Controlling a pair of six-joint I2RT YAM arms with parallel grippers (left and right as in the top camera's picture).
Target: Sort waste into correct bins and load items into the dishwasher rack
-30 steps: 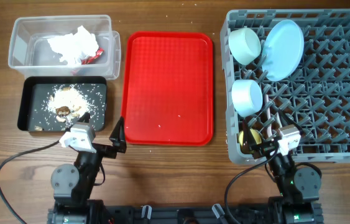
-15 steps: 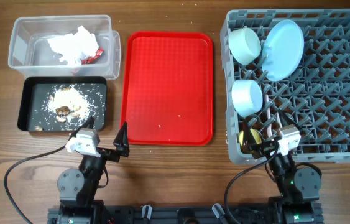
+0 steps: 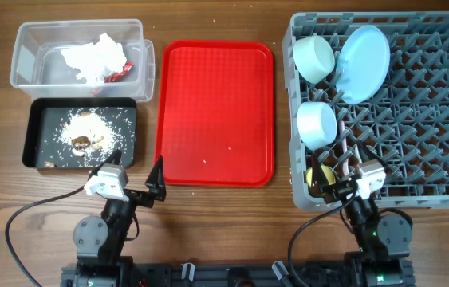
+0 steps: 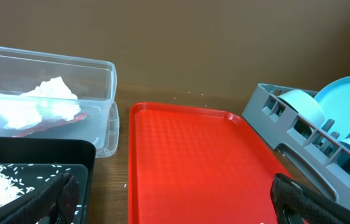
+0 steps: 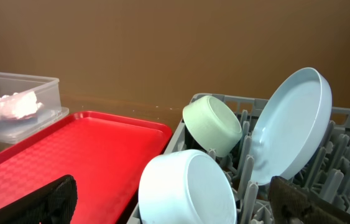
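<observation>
Red tray (image 3: 216, 112) ahead of left fingers (image 4: 302, 200): specks only. Ahead-left, napkin (image 3: 90, 56) and wrapper (image 3: 119, 73) in clear tub (image 3: 79, 25), scraps (image 3: 88, 129) in black tub (image 3: 29, 135). Ahead of right fingers (image 5: 47, 200), plate (image 3: 365, 56), green bowl (image 3: 313, 57), blue bowl (image 3: 317, 123) and cup (image 3: 320, 177) stand in rack (image 3: 439, 119); cutlery unclear. Both finger pairs apart, empty. Judgement: nearly done.

I find no text, label, brand, number or sign to read in any of my three views. The red wrapper (image 3: 120, 73) in the clear tub (image 3: 18, 56) is too small for any print to show.
</observation>
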